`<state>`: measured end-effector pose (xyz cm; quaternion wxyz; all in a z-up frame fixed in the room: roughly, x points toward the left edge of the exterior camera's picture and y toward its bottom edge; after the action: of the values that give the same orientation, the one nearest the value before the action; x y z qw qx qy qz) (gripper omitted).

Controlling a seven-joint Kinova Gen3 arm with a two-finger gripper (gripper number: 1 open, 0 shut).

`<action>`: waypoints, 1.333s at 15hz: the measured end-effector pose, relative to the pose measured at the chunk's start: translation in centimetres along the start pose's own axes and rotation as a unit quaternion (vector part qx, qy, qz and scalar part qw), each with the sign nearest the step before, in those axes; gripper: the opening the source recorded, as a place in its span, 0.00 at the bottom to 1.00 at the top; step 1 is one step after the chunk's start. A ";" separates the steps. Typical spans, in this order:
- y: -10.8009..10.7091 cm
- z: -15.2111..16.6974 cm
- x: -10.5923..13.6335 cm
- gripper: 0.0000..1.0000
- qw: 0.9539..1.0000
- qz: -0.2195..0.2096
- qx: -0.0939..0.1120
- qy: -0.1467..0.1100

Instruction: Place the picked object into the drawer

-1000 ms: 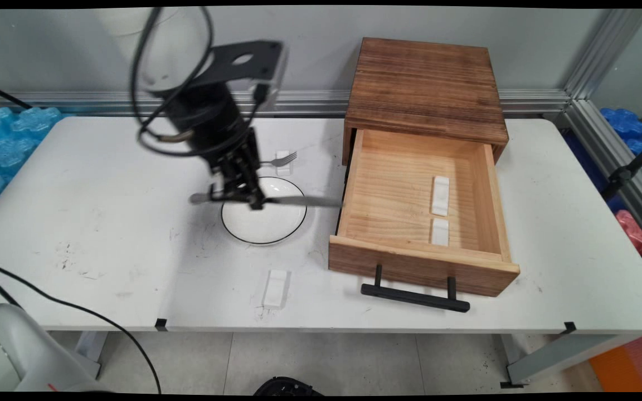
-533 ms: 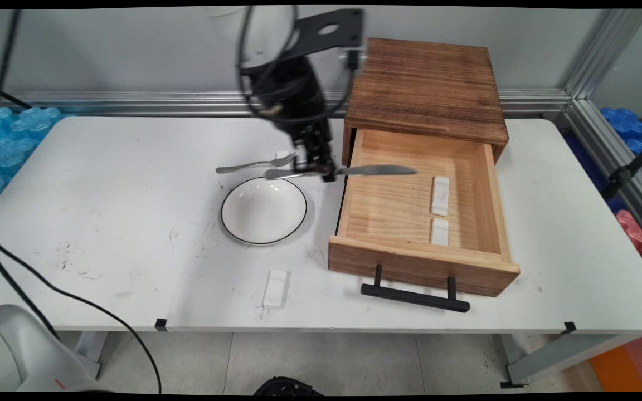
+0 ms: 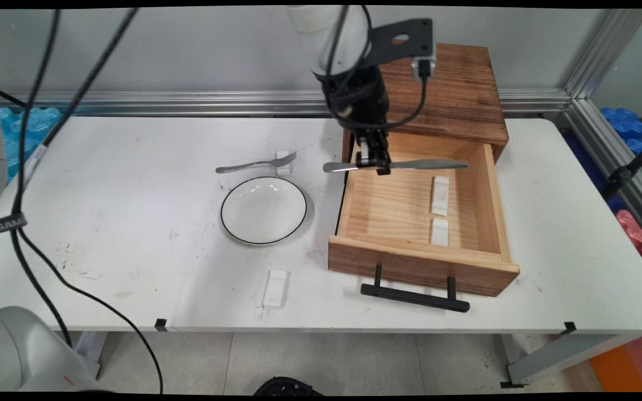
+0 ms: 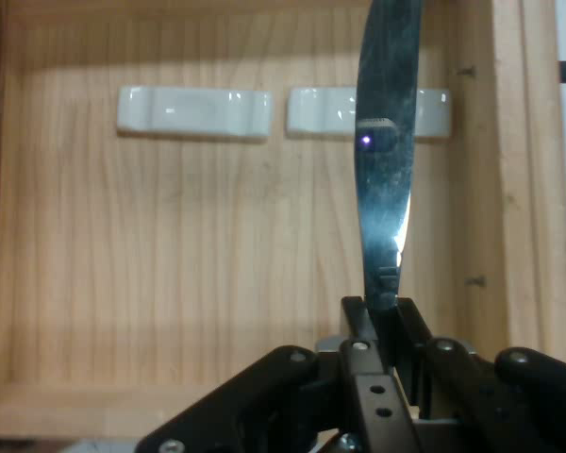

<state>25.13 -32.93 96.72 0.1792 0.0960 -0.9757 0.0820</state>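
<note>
Main view: a black two-finger gripper [image 3: 375,165] is seen above the open wooden drawer [image 3: 349,200], near its back left corner, with its fingers closed tight on a metal table knife [image 3: 410,165]. The knife is held level and clear of the drawer floor; its blade runs out to one side of the fingers over the drawer, and its handle end projects to the other side past the drawer's left wall. Two white rests [image 3: 439,195] are laid end to end on the drawer floor, below the blade and short of its tip. The drawer is pulled out of a dark wooden cabinet [image 3: 455,89] and carries a black bar handle [image 3: 414,297] on its front. On the white table [image 3: 103,167], on the handle side of the fingers, a fork [image 3: 254,163] is propped with its tines on a small white rest [image 3: 282,163], and a white plate with a dark rim [image 3: 263,210] is set just in front of it. Another white rest [image 3: 276,288] lies near the table's front edge. Hand view: the knife [image 4: 387,189] is gripped between the closed fingers [image 4: 363,326] and extends straight away from them over the drawer floor [image 4: 189,264]. The two white rests [image 4: 193,111] lie in a row beyond the fingers, the blade crossing in front of the one nearer the drawer wall.
</note>
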 end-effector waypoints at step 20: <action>-2.6 15.2 1.7 0.00 0.999 0.046 -0.028 0.005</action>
<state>19.09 -38.62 83.66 0.1830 0.0456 -0.9800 0.0628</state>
